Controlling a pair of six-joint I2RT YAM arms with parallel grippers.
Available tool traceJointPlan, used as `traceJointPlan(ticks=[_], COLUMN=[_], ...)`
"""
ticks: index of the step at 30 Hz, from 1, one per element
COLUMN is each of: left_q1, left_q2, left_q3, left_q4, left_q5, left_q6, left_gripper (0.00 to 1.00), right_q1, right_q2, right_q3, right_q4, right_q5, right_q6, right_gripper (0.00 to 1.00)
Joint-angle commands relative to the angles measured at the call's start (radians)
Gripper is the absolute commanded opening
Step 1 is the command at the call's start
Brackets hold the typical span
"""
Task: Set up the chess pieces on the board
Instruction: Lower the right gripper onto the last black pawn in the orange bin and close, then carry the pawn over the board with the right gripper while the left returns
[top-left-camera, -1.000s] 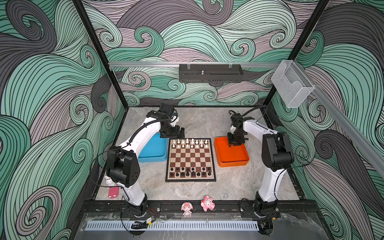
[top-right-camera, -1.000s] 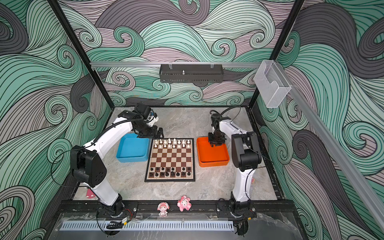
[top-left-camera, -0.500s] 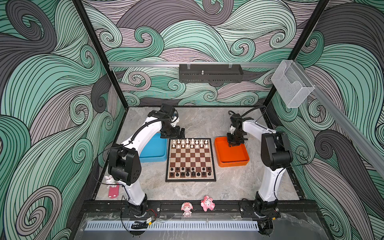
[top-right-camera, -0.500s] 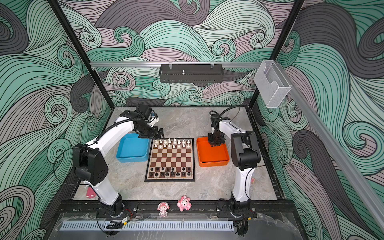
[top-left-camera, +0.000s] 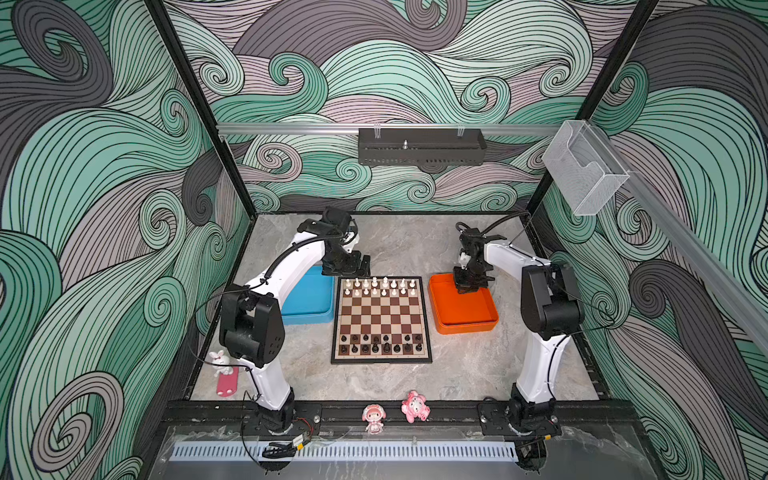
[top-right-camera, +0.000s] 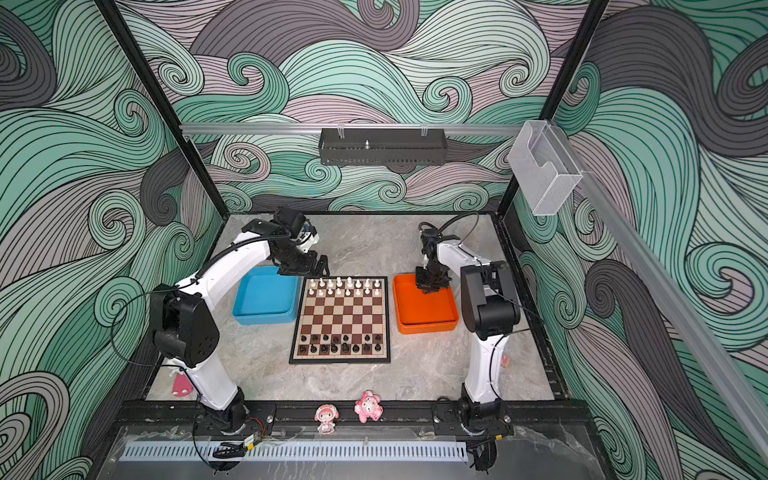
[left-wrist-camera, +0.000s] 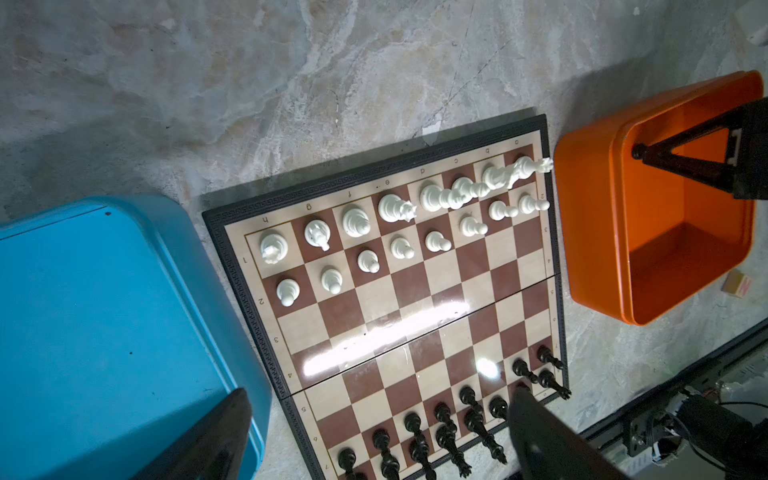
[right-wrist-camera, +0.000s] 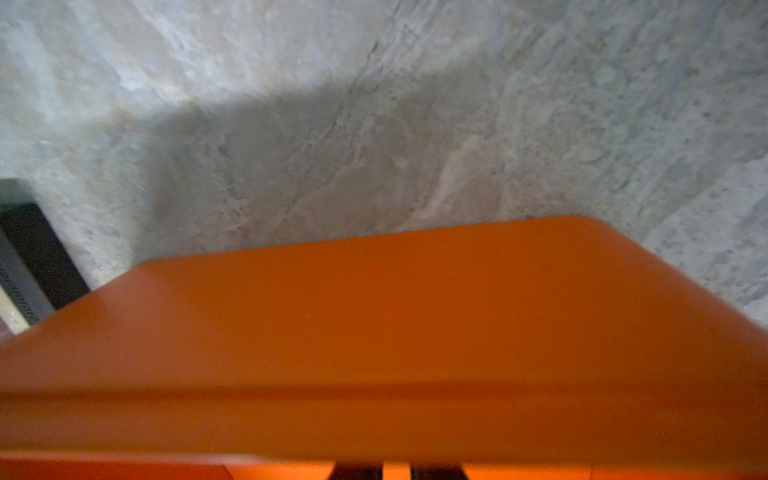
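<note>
L→R.
- 1 white bunny figurine (top-left-camera: 221, 362) on a pink base, at left edge of bench (top-left-camera: 415, 245), by left arm.
- 1 blue tray (top-left-camera: 307, 319), just left of board.
- Left fingers (left-wrist-camera: 224, 432): spread wide, holding nothing. They hang over the board's far-left corner, next to blue tray rim.
- 1 board (top-left-camera: 381, 316) mid-bench, between the 2 trays.
- White pieces (left-wrist-camera: 395, 208): 16, all upright, 1 per square. 8 are in the far row, 8 pawns in the next row.
- Black pieces (left-wrist-camera: 467, 395): on the 2 near rows. Can't tell exact count: tiny in both top views, and some are hidden behind a finger in left wrist view.
- 2 pink figurines (top-left-camera: 373, 417) side by side on front rail, near side of board.
- 1 orange tray (top-left-camera: 465, 327), just right of board.
- Right fingers (left-wrist-camera: 702, 174): down inside the tray's far end, closed together. Can't tell if anything's pinched between the tips.
- 1 small tan block (left-wrist-camera: 735, 283) on bench beside orange tray.
</note>
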Motion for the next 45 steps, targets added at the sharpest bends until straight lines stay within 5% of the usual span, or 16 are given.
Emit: traceJointPlan(ticks=[1, 19, 35, 45], left_q1=[0.008, 0.093, 0.427, 0.506], left_q2=[0.014, -0.077, -0.281, -0.372], left_q3=[0.04, -0.023, -0.238, -0.343], left_q4=[-0.027, -0.016, 0.012, 0.035], left_q5=[0.003, -0.001, 0.019, 0.069], left_q6=[-0.001, -0.021, -0.112, -0.143], left_gripper=[0.99, 0.99, 0.99, 0.99], right_q1=[-0.002, 0.056, 0.589, 0.743], right_q2=[-0.015, -0.216, -0.24, -0.129], right_q3=[0.01, -0.029, 0.03, 0.034], right_q4=[-0.009, -0.091, -0.142, -0.087], right_q5=[-0.01, 0.002, 0.03, 0.021], right_q6=[-0.011, -0.003, 0.155, 0.228], right_gripper=[0.13, 0.1, 0.11, 0.1])
